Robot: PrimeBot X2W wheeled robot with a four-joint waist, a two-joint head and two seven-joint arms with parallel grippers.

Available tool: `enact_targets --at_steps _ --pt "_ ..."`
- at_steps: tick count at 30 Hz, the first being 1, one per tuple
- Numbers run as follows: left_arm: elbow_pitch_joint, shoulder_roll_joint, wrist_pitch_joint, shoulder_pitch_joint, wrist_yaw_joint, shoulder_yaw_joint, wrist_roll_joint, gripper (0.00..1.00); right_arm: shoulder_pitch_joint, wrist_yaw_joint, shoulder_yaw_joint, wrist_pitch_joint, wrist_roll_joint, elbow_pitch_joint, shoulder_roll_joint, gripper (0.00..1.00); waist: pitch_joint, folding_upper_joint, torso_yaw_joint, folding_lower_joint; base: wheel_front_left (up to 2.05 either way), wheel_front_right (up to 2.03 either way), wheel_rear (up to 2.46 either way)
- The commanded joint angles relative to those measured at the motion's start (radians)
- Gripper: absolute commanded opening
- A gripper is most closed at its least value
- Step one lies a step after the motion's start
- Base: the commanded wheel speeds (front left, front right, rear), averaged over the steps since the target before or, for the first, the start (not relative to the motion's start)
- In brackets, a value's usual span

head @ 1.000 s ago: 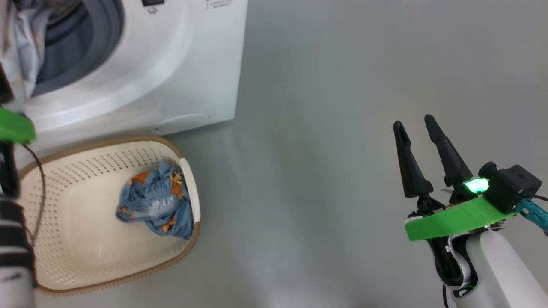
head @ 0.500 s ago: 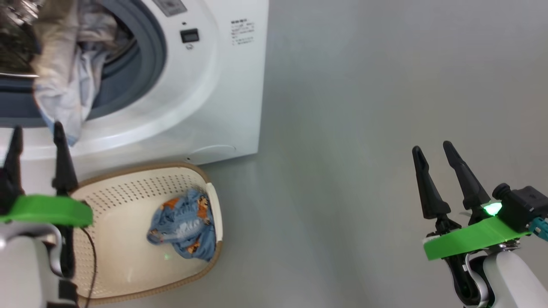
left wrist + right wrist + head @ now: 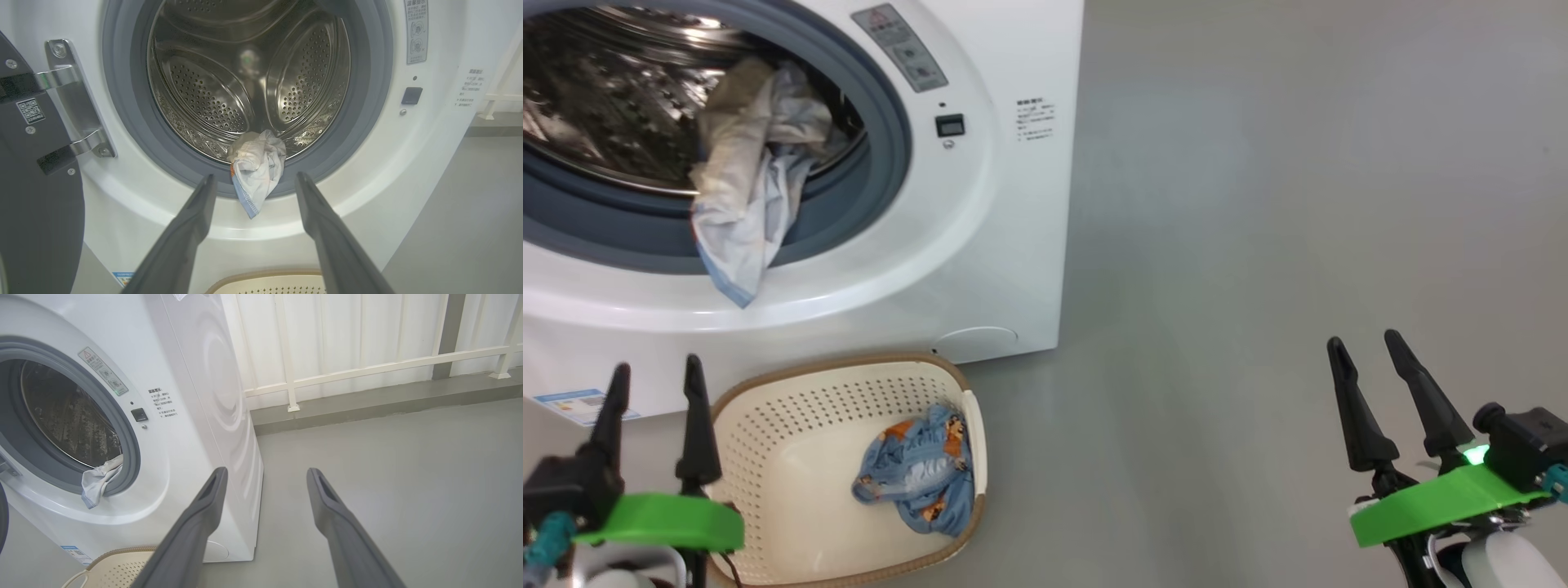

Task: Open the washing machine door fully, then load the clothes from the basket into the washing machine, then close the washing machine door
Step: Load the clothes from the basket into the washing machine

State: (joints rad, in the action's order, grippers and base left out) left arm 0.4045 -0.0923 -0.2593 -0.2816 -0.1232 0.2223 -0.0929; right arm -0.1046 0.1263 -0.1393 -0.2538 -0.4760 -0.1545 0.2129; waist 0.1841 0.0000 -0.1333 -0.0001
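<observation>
Nearest, the left gripper (image 3: 656, 367) holds its two long dark fingers spread wide with nothing between them, just beside the left rim of the small cream-white perforated plastic basket (image 3: 768, 425). The right gripper (image 3: 1362, 340), equally spread and empty, hangs well apart over the bare grey floor (image 3: 1258, 245), which runs wide and unobstructed along the machine's right side.

A crumpled light-blue garment (image 3: 919, 474) with orange prints lies at the basket's right end. The basket sits just before the white box-shaped front-loading washing machine (image 3: 980, 245), near its round filter cap (image 3: 976, 339).

A pale garment (image 3: 739, 212) droops from the perforated steel drum (image 3: 204, 90) over the lower lip of the grey-blue rubber gasket (image 3: 890, 163). The dark washing machine door (image 3: 36, 204) is swung away left on its steel hinge (image 3: 73, 94) and carries a QR sticker (image 3: 30, 111). The blue label (image 3: 572, 404) and the warning sticker (image 3: 898, 49) are too small to read.

Farthest, a white railing (image 3: 367, 367) lines the wall.
</observation>
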Motion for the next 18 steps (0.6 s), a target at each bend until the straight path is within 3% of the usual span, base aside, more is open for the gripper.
enact_targets --at_steps 1,18 --pt "-0.041 -0.016 -0.002 0.019 -0.004 0.021 0.007 1.00 0.015 0.004 -0.007 -0.008 -0.005 0.025 0.019 1.00 -0.025 0.0000 0.024 0.0001 0.00 0.00 0.00" --pt "-0.166 0.017 -0.002 0.209 -0.006 0.022 0.000 1.00 0.091 0.004 0.014 -0.008 -0.009 0.028 0.036 1.00 -0.093 0.0000 0.041 0.0001 0.00 0.00 0.00"
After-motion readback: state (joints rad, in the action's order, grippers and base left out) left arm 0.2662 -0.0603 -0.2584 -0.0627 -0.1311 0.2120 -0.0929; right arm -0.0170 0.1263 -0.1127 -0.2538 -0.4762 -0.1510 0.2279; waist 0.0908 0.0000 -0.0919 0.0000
